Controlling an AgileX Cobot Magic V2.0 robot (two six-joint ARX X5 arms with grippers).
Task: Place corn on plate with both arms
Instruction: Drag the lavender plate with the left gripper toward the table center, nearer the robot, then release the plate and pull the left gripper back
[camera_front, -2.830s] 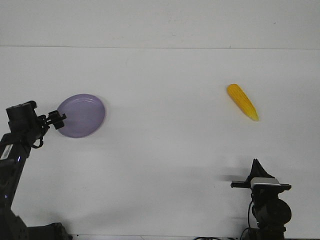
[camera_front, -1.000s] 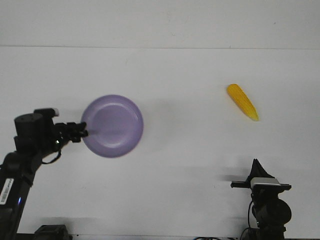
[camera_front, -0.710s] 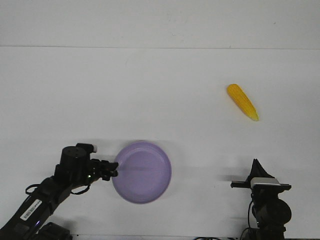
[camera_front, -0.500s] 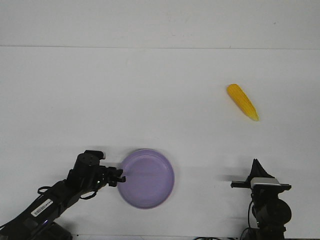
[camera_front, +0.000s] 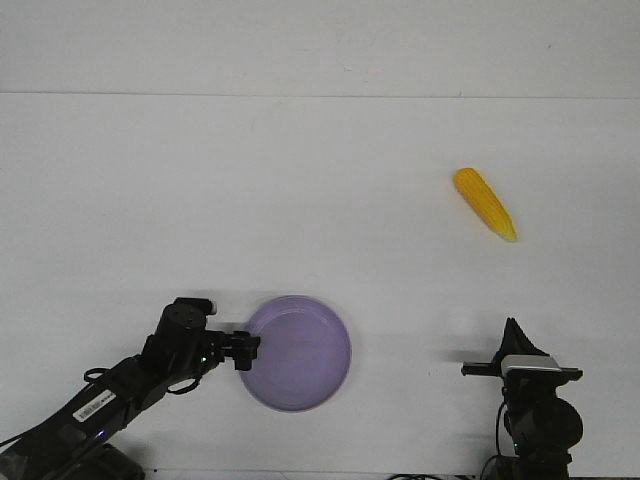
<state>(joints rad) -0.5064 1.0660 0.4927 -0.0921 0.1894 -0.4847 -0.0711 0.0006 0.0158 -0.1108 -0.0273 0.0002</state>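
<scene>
The light is bright and even, with only faint soft shadows beside the plate (camera_front: 297, 353) and the corn (camera_front: 486, 204); the plate's rim looks slightly blurred.

We were looking at what seemed a robotics lab or test bench, not a home or kitchen. A plain white table (camera_front: 320, 200) filled nearly the whole front view, backed by an equally bare white wall (camera_front: 320, 45). Two black jointed robot arms, the left arm (camera_front: 110, 395) and the right arm (camera_front: 535, 410), rose from the near edge with exposed cables and a labelled sticker. The only props were a toy-like corn (camera_front: 485, 203) and a plain lavender plate (camera_front: 300, 375).
</scene>
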